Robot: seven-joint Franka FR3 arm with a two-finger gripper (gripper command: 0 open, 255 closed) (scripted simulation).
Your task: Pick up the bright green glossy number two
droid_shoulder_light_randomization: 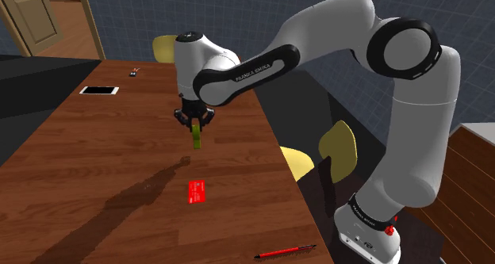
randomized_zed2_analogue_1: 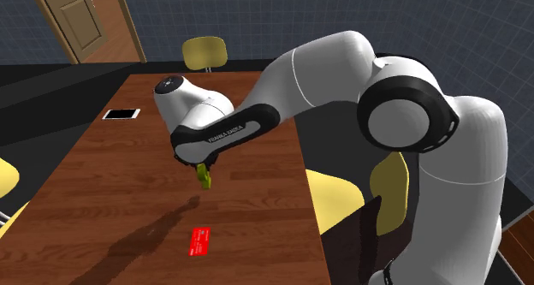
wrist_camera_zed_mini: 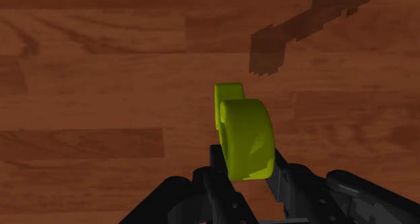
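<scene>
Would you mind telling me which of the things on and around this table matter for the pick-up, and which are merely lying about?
Part of the job:
- green number two, clasped between the jaws and held above the table

Just lying about:
- red card
- white phone
- red pen
- yellow chairs beside the table

My gripper [droid_shoulder_light_randomization: 195,128]: all black.
Number two [wrist_camera_zed_mini: 243,138]: glossy yellow-green.
Table [droid_shoulder_light_randomization: 95,159]: red-brown wood grain, in planks.
Card [droid_shoulder_light_randomization: 197,191]: bright red.
Phone [droid_shoulder_light_randomization: 99,89]: white.
Pen [droid_shoulder_light_randomization: 284,251]: red, black ends.
Chairs [randomized_zed2_analogue_1: 205,50]: yellow.
My arm [droid_shoulder_light_randomization: 412,143]: white, dark joints.
</scene>
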